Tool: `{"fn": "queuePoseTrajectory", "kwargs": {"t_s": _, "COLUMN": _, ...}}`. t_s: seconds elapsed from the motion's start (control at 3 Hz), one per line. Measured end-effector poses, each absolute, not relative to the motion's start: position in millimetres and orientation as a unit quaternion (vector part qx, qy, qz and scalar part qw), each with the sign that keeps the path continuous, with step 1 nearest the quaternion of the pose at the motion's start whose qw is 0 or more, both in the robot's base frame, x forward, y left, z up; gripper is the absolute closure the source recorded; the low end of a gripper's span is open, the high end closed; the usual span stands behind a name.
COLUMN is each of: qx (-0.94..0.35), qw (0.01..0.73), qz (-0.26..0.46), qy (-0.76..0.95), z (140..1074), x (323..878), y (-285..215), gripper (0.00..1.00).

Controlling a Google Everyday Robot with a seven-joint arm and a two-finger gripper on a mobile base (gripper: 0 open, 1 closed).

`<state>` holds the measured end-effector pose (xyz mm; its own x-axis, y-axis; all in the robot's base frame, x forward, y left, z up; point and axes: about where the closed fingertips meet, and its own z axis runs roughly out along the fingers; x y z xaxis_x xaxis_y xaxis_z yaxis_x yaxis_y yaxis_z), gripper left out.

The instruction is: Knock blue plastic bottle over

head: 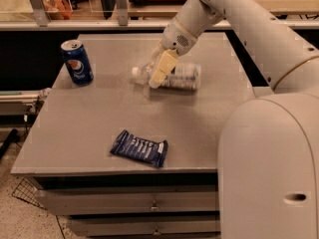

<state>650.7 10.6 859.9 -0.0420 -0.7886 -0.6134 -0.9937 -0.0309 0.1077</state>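
Observation:
The blue plastic bottle [180, 76] lies on its side on the grey table [99, 118], its white cap pointing left and its labelled body to the right. My gripper [158, 73] hangs from the white arm directly over the bottle's neck end, its cream-coloured finger [162, 67] crossing in front of the bottle. The part of the bottle behind the finger is hidden.
A blue Pepsi can [77, 62] stands upright at the table's back left. A flat dark-blue snack wrapper [139, 148] lies near the front edge. My large white arm base [271, 168] fills the right foreground. Drawers sit under the tabletop.

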Motion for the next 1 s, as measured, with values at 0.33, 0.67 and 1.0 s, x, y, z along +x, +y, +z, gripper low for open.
{"fn": "queuePoseTrajectory", "kwargs": {"t_s": 0.33, "qx": -0.662, "qw": 0.177, "qz": 0.269, "qy": 0.677, "z": 850, "x": 641, "y": 10, "gripper": 0.0}}
{"fn": "queuePoseTrajectory", "kwargs": {"t_s": 0.67, "qx": -0.641, "qw": 0.19, "qz": 0.258, "qy": 0.698, "z": 856, "x": 637, "y": -11, "gripper": 0.0}}
{"fn": "queuePoseTrajectory", "kwargs": {"t_s": 1.0, "qx": -0.59, "qw": 0.248, "qz": 0.237, "qy": 0.731, "z": 879, "x": 632, "y": -59, "gripper": 0.0}}
